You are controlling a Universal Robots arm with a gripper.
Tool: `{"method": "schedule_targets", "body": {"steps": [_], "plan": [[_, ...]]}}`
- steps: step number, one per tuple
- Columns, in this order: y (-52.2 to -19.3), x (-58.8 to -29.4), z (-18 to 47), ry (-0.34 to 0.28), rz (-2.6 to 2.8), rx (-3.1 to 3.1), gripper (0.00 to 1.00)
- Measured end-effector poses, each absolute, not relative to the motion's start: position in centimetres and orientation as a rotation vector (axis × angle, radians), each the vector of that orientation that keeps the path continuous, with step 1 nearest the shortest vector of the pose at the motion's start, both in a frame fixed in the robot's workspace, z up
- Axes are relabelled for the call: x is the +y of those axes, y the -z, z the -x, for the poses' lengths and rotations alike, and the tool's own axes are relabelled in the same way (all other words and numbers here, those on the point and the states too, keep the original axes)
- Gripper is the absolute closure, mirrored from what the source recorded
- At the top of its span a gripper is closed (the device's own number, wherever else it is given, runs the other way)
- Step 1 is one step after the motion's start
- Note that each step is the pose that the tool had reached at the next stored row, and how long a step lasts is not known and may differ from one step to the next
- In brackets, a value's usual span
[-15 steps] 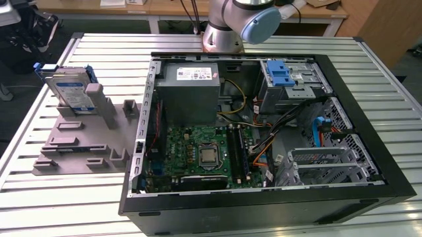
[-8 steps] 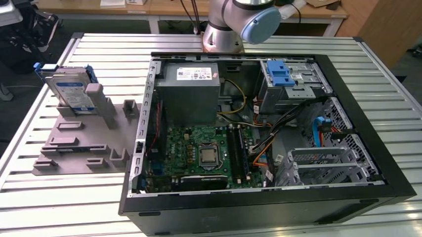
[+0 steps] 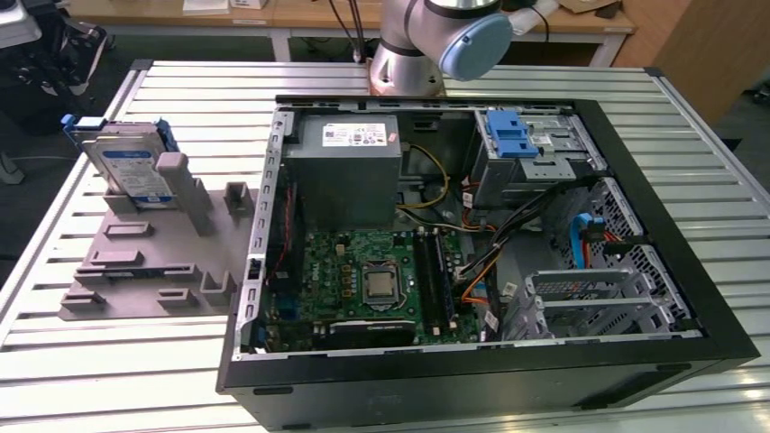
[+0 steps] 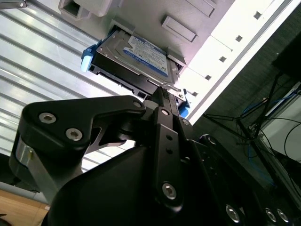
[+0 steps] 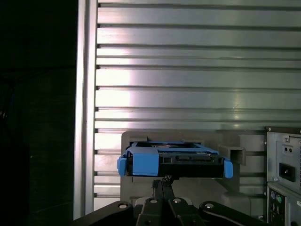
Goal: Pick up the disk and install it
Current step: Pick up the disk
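Observation:
The disk [image 3: 130, 167] is a silver drive with a white-and-blue label in a blue carrier. It stands on edge in a grey holder [image 3: 157, 262] on the slatted table, at the exterior view's left of the open computer case [image 3: 673, 361]. In both wrist views the disk [image 4: 141, 59] [image 5: 174, 160] lies just beyond my gripper [image 4: 164, 90] [image 5: 164, 180]. The black fingers look closed together with nothing between them, and they are apart from the disk. The blue end tab [image 5: 143, 162] faces the first wrist camera.
Inside the case sit a grey power-supply box [image 3: 349, 171], a green motherboard [image 3: 373, 280] and a grey metal drive cage [image 3: 536, 167] with a blue latch [image 3: 511, 135]. The arm's base [image 3: 416, 54] stands behind the case. The case's rear panel [image 5: 284, 174] is beside the holder.

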State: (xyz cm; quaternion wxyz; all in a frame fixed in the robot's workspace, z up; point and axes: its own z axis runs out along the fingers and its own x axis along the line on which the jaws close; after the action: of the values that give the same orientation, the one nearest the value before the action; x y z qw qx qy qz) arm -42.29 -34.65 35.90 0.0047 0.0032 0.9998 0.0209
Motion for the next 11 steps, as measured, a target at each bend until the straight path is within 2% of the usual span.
{"method": "schedule_targets", "body": {"steps": [11], "plan": [[-35.9,-34.65,42.29,-0.066,0.023,3.132,0.89]]}}
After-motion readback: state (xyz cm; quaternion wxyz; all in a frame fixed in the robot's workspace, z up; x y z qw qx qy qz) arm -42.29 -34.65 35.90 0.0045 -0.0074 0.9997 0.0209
